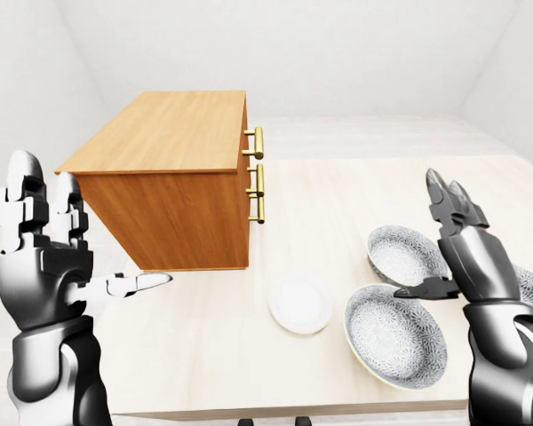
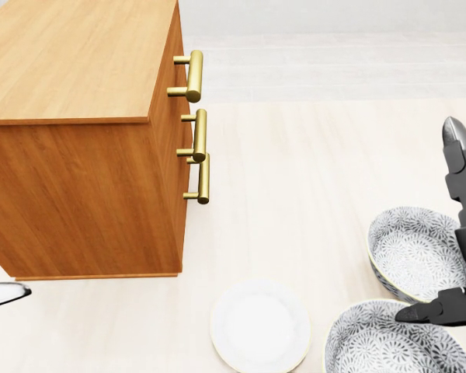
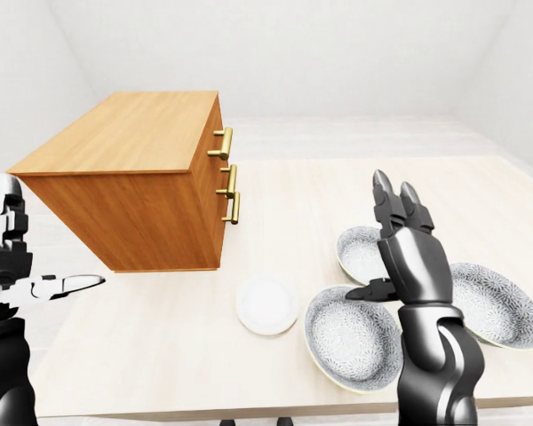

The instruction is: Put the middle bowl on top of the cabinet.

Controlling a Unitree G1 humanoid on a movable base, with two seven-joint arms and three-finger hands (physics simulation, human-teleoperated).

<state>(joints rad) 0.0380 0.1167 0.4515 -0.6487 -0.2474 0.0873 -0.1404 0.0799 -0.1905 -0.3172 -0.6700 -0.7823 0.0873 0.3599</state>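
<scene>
Three patterned bowls (image 3: 346, 342) sit crowded; right hand (image 3: 413, 262), fingers spread, empty, hovers among them: could grab wrong one, knock neighbour. Left hand (image 1: 40, 266) open, idle.

Open table (image 1: 338, 204) between cabinet (image 1: 173, 133) and bowls (image 1: 395, 333), plate (image 1: 299, 304) beside them, cabinet top bare

In my right-eye view the table (image 3: 320, 191) carries the cabinet (image 3: 124, 169) at left, a plate (image 3: 266, 304) centrally, then near bowl (image 3: 338, 342), far bowl (image 3: 357, 253), right bowl (image 3: 497, 306).
</scene>
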